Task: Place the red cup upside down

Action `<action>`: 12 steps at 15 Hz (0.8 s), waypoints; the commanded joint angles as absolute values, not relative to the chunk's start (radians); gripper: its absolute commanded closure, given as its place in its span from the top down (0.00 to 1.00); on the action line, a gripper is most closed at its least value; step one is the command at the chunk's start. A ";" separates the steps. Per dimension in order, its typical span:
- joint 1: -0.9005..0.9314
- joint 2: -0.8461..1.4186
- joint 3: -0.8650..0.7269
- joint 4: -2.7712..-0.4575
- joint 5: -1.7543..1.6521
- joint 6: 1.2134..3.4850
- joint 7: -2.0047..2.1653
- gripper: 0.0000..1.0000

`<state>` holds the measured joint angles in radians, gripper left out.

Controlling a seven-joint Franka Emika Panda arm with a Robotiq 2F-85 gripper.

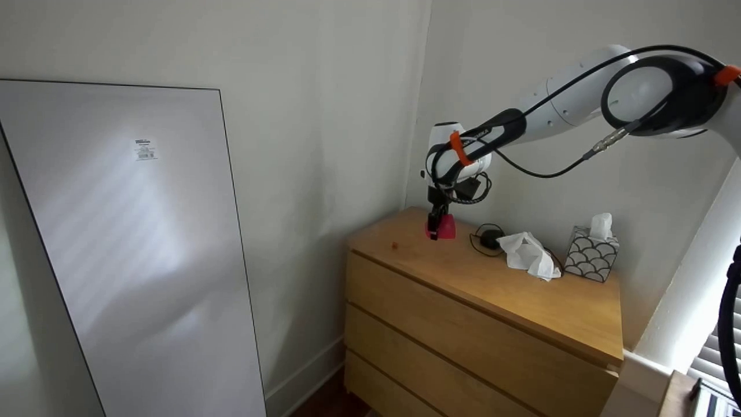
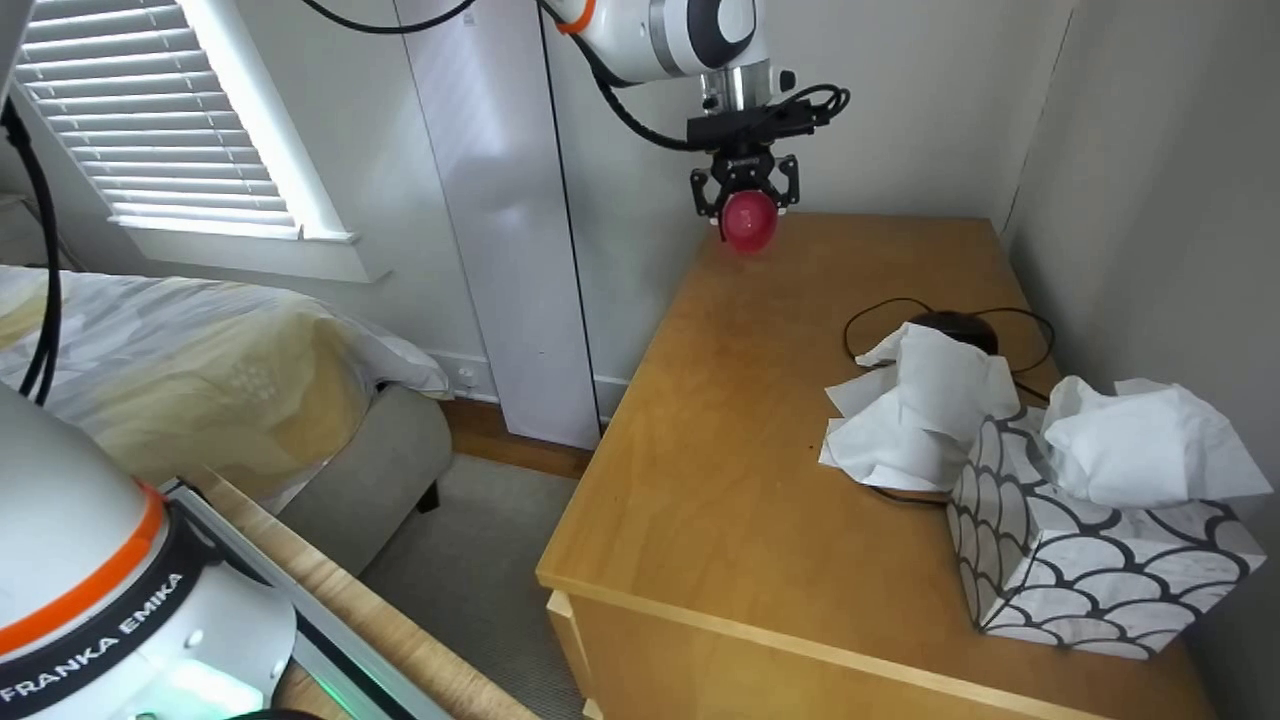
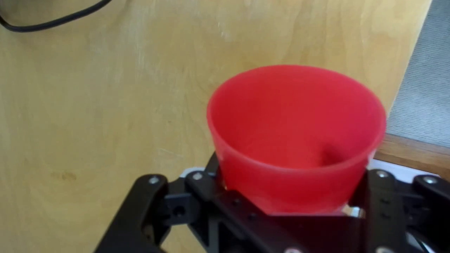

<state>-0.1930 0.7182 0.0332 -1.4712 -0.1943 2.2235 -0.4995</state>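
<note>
The red cup [image 1: 446, 226] is between the fingers of my gripper [image 2: 748, 212] over the far end of the wooden dresser top [image 2: 740, 430]. In the wrist view the cup [image 3: 291, 188] has a finger on each side of its wall, and its mouth faces the camera. The cup lies on its side in the grip; its round end [image 2: 750, 222] faces the camera in an exterior view. The gripper is shut on it. Its fingers [image 1: 434, 229] point down. The cup does not touch the dresser top.
A black round device [image 1: 491, 238] with a cable lies on the dresser. A crumpled white tissue [image 2: 925, 410] and a patterned tissue box [image 2: 1110, 570] stand nearer the robot. A small orange bit [image 1: 395, 245] lies near the dresser's edge. Walls border the dresser.
</note>
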 commanded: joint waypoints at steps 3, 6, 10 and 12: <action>-0.235 0.814 0.039 -1.466 -0.131 2.416 -0.508 0.45; -0.264 0.860 0.057 -1.475 -0.105 2.530 -0.524 0.45; -0.292 0.898 0.079 -1.473 -0.090 2.605 -0.534 0.45; -0.303 0.893 0.093 -1.473 -0.082 2.604 -0.539 0.45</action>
